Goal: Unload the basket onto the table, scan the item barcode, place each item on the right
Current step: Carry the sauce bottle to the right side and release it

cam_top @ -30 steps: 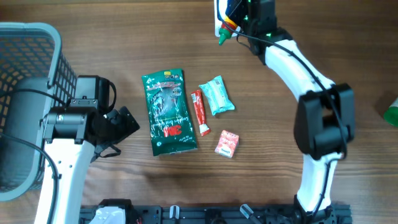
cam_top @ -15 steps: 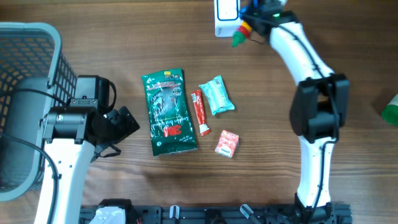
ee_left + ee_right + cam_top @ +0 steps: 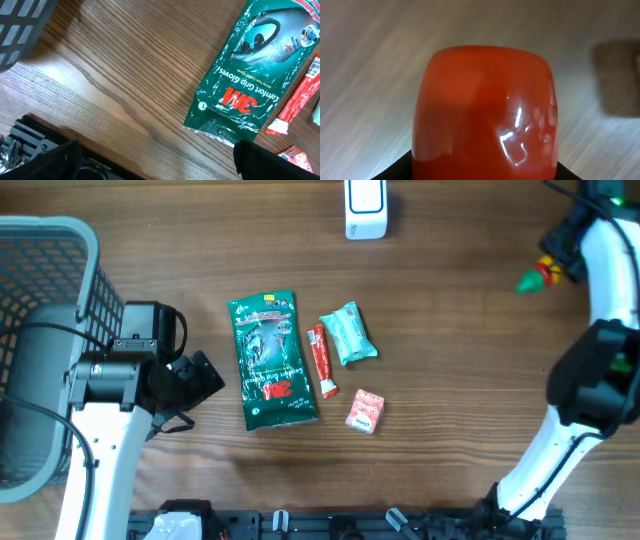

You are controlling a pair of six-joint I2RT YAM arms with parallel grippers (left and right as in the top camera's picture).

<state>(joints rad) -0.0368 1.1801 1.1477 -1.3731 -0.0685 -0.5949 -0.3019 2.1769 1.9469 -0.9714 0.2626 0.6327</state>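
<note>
Wood-grain table [image 3: 460, 380], white scanner [image 3: 365, 205] at far edge, red bottle [image 3: 537, 277] with green nozzle clamped in right gripper [image 3: 556, 260] at far right, well apart from scanner, left gripper [image 3: 195, 378] spread wide, empty, beside grey basket [image 3: 60, 240], green glove packet [image 3: 272, 360] mid-table.

Overhead: even diffuse light, sharp except for the motion-blurred right arm and bottle, only soft shadows on the wooden table [image 3: 450, 380]. Left wrist: sharp, glare on the glossy 3M glove packet [image 3: 255, 65], bottom corners dark. Right wrist: red bottle [image 3: 485, 110] fills the frame, too close, soft focus, small specular highlights. Table behind is blurred, dark smudge top right.
</note>
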